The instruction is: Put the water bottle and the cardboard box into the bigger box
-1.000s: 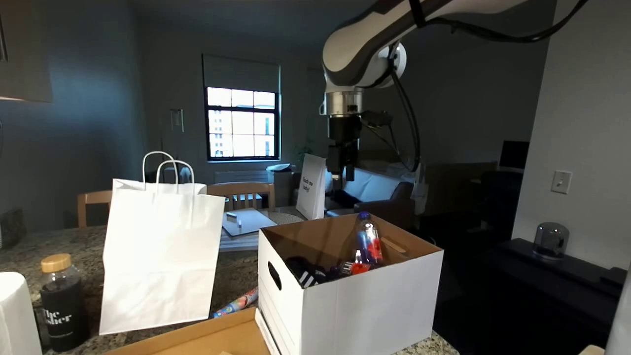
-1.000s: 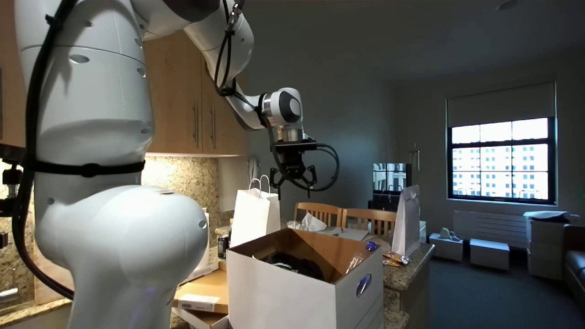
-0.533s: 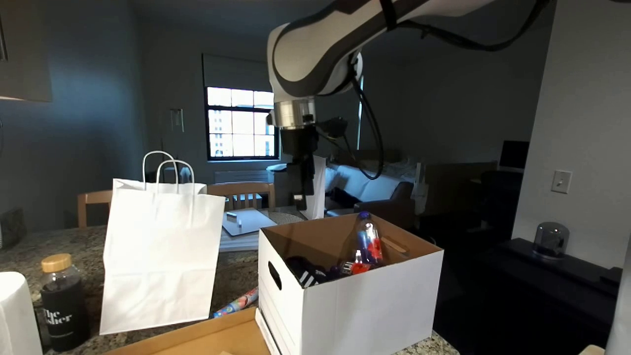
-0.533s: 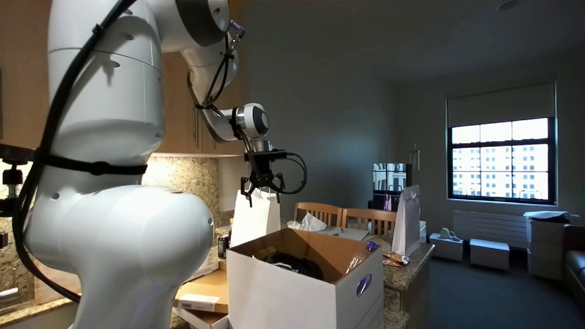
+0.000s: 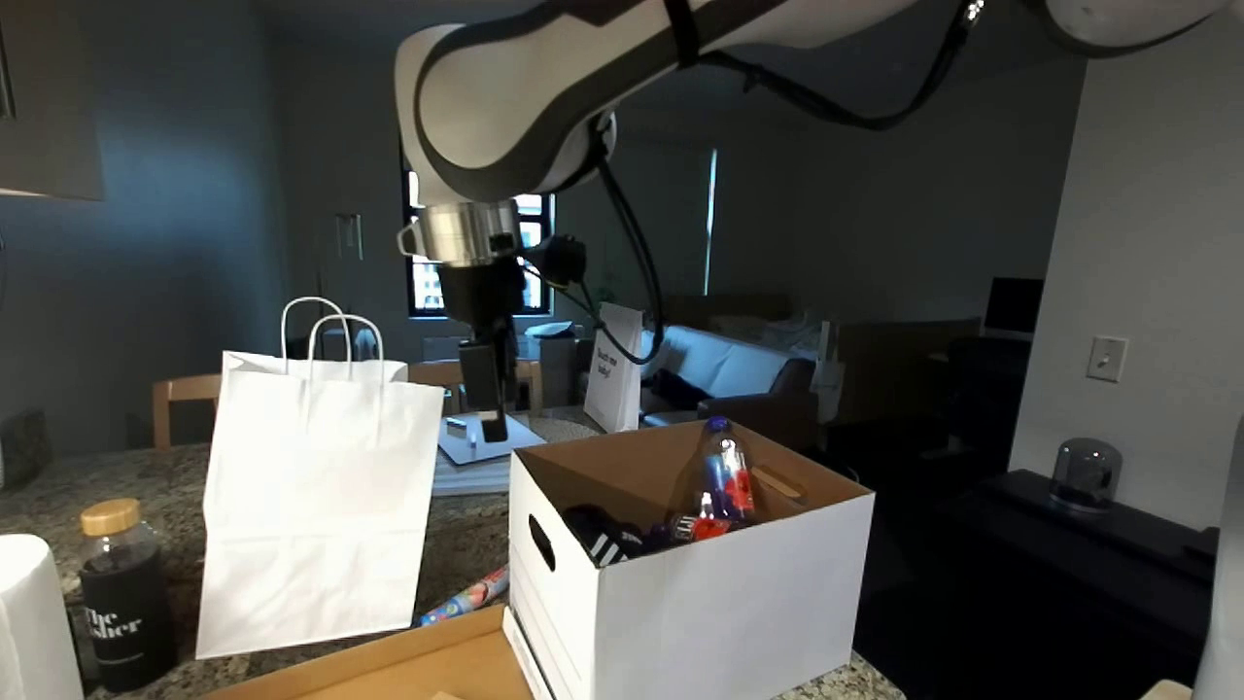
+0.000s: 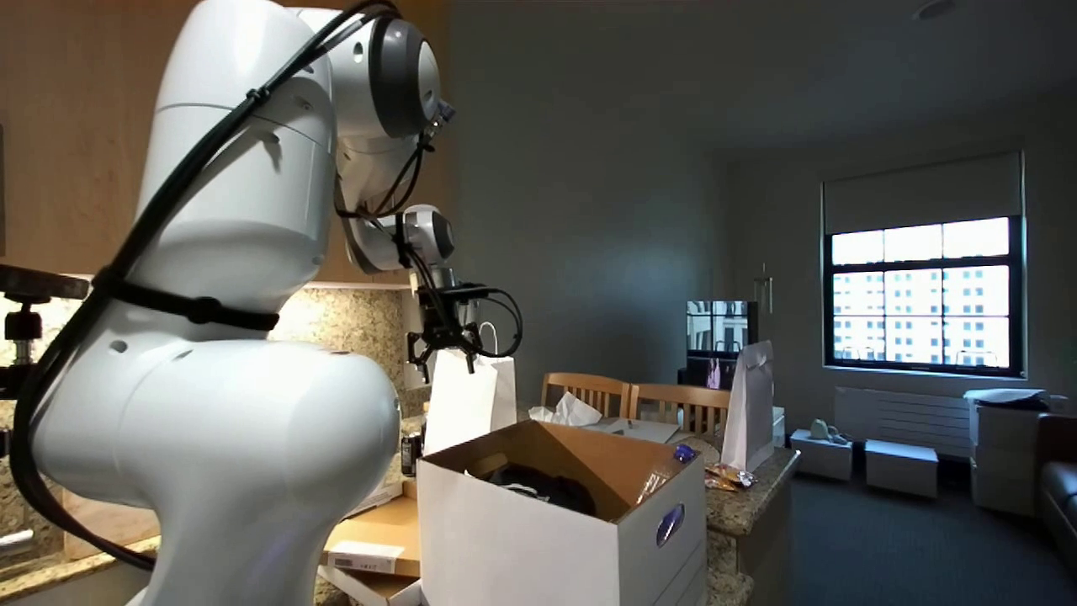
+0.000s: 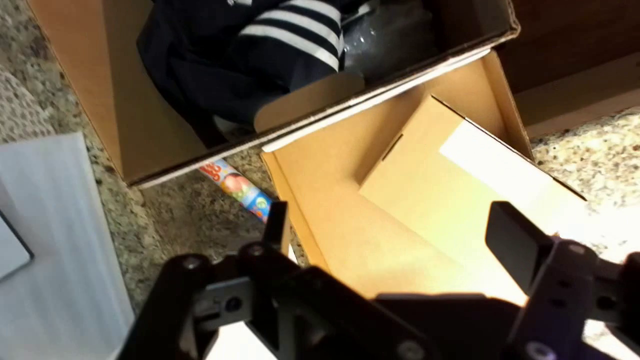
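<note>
Several things inside the bigger box (image 5: 729,603), white without, brown cardboard within. Water bottle (image 5: 727,476) is one: leaning, blue cap up near the rim, red-and-blue label visible, base out of sight below the near wall. Beside it a red-and-white item (image 5: 708,526), too small to name. Toward the end by the tray: dark cloth with white stripes (image 7: 295,35), shiny clear plastic (image 7: 385,40) next to it. Wrist view cuts this box off along the top. Something bluish (image 6: 671,523) shows through the hand slot in an exterior view; cannot tell what.

Shallow cardboard tray (image 7: 320,200) just beside the bigger box, on the granite counter (image 7: 170,215). Lying askew in it, the cardboard box (image 7: 425,185), slim, brown, white label along one edge; its farther end bleached out by glare. Robot arm (image 6: 269,421) hides part of the tray in an exterior view.

Gripper (image 7: 392,225) spread wide above tray and cardboard box, fingers (image 7: 512,245) well apart. Height over them hard to judge.

Bright printed tube (image 7: 240,190) near the tray, one end hidden under the bigger box's rim in wrist view. White paper bag (image 5: 321,506) upright, contents hidden. White roll (image 5: 34,622) cut by the frame edge.
</note>
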{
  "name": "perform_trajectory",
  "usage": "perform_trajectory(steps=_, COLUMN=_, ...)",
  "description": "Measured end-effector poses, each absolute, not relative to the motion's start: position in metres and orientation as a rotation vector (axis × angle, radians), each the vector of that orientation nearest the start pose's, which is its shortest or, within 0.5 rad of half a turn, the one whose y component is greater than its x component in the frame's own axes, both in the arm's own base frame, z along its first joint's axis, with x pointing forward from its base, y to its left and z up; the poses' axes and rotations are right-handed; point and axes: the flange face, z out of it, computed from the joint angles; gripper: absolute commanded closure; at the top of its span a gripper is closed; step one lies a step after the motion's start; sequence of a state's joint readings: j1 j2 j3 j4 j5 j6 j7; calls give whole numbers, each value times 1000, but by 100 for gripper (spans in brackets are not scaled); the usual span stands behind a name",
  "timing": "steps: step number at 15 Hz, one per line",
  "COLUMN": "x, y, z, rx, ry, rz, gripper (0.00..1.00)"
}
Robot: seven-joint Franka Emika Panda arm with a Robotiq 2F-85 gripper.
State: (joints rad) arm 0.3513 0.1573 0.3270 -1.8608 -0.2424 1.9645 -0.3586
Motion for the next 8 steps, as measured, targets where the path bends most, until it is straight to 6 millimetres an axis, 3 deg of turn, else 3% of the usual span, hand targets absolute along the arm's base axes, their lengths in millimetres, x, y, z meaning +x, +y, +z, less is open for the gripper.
perform_trajectory(steps=4, x=461, y=412, z=411, rx=-2629, ry=-1952, rz=82, gripper=0)
perform_trajectory(steps=8, x=466, y=406, z=412, rx=-2646, ry=-1932, rz=77, gripper=0)
